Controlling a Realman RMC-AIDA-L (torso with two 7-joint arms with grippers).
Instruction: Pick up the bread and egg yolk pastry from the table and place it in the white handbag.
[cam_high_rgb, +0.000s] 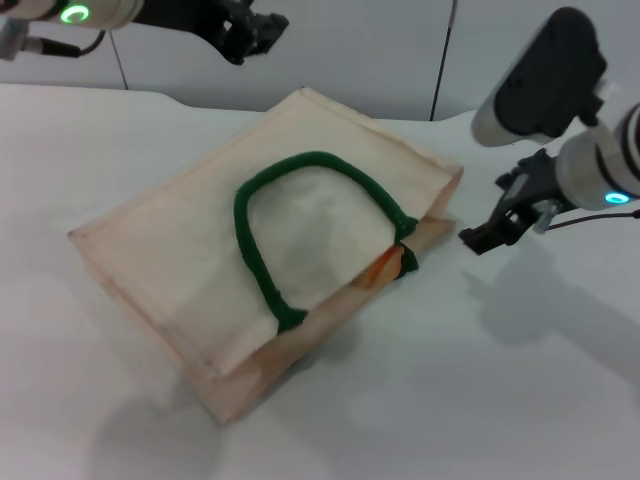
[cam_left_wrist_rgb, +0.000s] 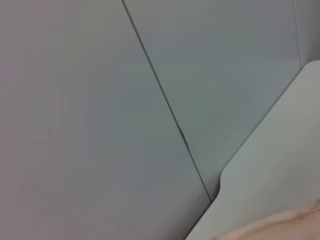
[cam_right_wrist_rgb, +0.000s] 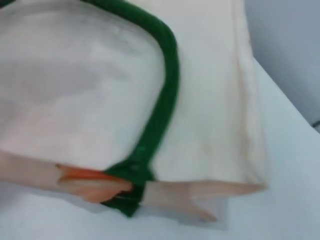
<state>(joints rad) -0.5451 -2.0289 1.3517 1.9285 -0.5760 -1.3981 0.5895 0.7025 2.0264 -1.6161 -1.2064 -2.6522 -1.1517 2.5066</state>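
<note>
The white handbag (cam_high_rgb: 300, 250) lies flat on the bench (cam_high_rgb: 500, 400), its green handle (cam_high_rgb: 262, 262) looped across the upper face. At the bag's mouth, beside the handle's base, a strip of orange shows inside: the bread (cam_right_wrist_rgb: 82, 175), lodged within the opening. The egg yolk pastry is not visible. The right tool (cam_high_rgb: 490, 228) hangs just off the bag's open end, fingers wide open, holding nothing. The left tool (cam_high_rgb: 250, 32) is raised behind the bag, well apart, holding nothing; whether its fingers are open or closed cannot be determined.
</note>
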